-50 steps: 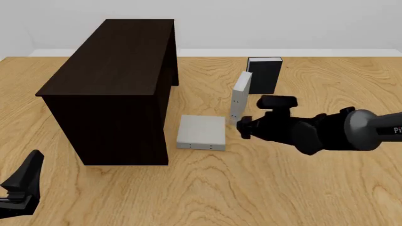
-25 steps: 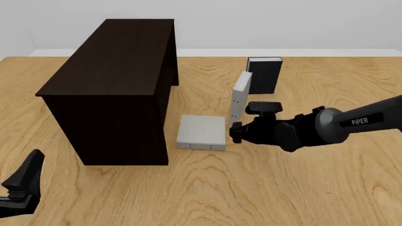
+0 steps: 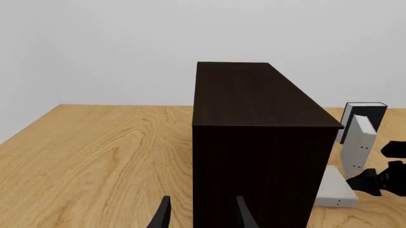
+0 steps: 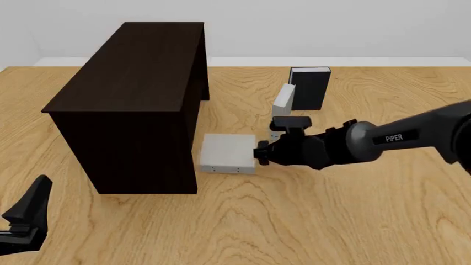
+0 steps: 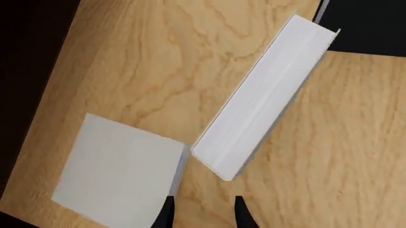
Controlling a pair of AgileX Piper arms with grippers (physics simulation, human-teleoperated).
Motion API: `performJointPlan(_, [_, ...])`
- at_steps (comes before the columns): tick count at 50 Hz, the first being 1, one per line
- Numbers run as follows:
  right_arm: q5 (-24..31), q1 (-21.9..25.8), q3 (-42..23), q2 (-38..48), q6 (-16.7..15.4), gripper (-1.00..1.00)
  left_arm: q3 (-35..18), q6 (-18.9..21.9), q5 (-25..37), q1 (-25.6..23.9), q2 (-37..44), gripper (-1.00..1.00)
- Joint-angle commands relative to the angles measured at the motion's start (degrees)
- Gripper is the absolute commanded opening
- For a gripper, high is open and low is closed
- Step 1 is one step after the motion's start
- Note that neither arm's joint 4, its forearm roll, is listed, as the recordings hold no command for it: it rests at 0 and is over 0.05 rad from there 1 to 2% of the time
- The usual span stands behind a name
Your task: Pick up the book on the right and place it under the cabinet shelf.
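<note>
grey book [image 4: 282, 105] upright, dark cabinet shelf [image 4: 129, 105]

Cabinet [image 3: 260, 142]: dark, closed side facing, on the table [image 3: 95, 156].
Left hand [image 3: 201, 216]: fingertips apart, near cabinet.
Upright grey book [image 3: 356, 142]: beside cabinet.

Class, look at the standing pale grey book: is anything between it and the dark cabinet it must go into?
Yes. A flat grey book lies on the table between the standing grey book and the cabinet, close to the cabinet's right side. The right gripper, jaws open, sits at the flat book's right edge.
</note>
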Motion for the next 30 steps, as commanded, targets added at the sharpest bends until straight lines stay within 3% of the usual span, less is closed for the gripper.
performJointPlan(1, [-5.9, 5.3, -3.4, 4.3, 9.4, 1.0, 0.0, -0.2, 0.0, 0.0, 0.2, 1.0])
performJointPlan(30, [-0.7, 11.2, -13.8, 7.9, 9.1, 1.0, 0.0, -0.2, 0.4, 0.0, -0.2, 1.0])
